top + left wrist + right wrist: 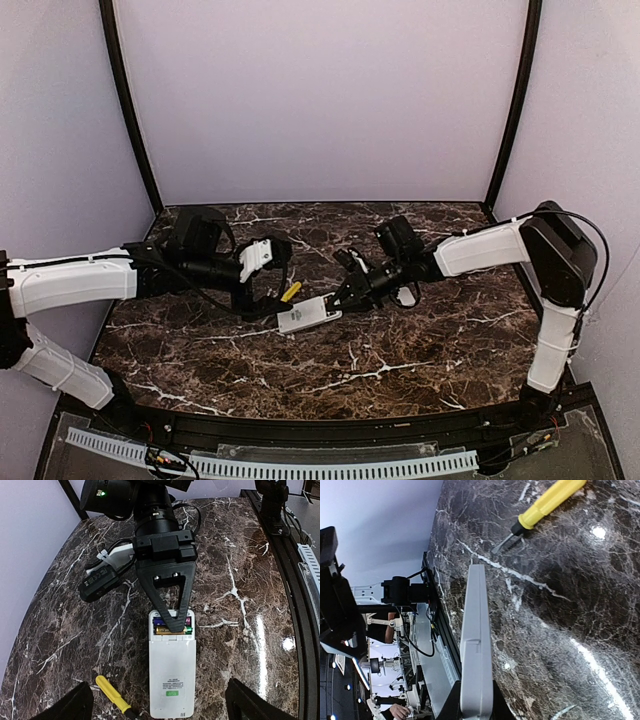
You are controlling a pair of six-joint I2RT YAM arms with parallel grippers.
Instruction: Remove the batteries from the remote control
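Remote (171,670) is held back-up above the marble table (240,580) by the right gripper, cover off, with the bay open at its far end as the left wrist sees it. The batteries (161,627) are in that bay, side by side. They look to run across the remote rather than along it, though the tip over them hides most of both.

The right gripper (173,625) is right there at the bay end, fingers closed on the remote, one over the bay and one beneath. The upper fingertip is down in the bay and sits on top of the batteries. Whether it has hooked one, I can't tell.

The left gripper (160,692) hangs over the remote's other end, the closed label end, with its fingers spread wide on either side and touching nothing. A yellow tool (114,695) lies on the table just beside that same end.

So here's what the next move turns on. The remote's long axis runs from the left gripper straight to the right one, and the batteries are at the right arm's end of it. The right arm is the nearer by far, already in contact. My read: a levering push along the remote pops one up, and both batteries are yet to come out.
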